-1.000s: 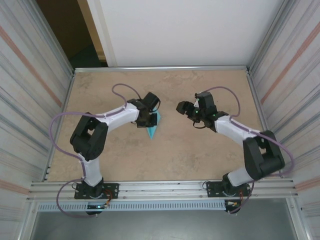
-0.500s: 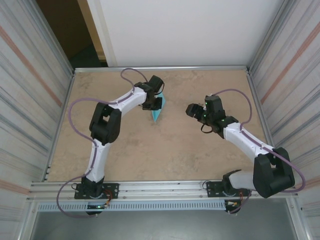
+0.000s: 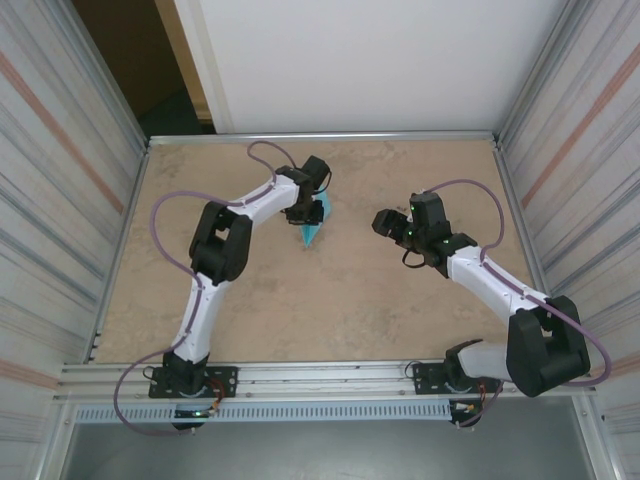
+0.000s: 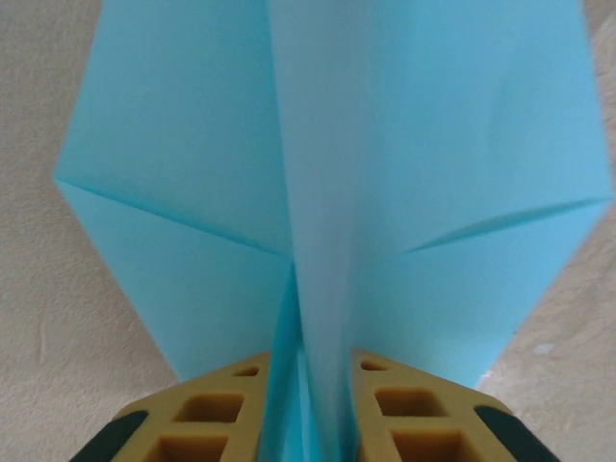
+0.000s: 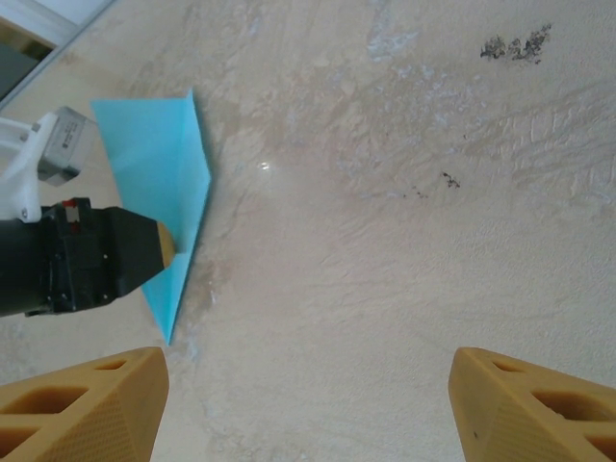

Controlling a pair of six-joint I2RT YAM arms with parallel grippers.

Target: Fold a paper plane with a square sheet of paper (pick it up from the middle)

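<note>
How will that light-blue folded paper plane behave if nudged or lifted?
Probably light: the light-blue folded paper plane is thin sheet, so a nudge would likely skid it across the beige table. Its creases should stiffen it lengthwise, and the wings look flat. With its keel inside the left claw, squeezing may crush it.

Beige table [image 3: 330, 300], dark smudges [image 5: 515, 43]

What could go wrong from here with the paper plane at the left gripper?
1. The thin keel of the paper plane sits between the fingers of the left gripper; a loose hold may let it slip or tip.
2. The right gripper stands open and apart, so it could not catch it.
</note>
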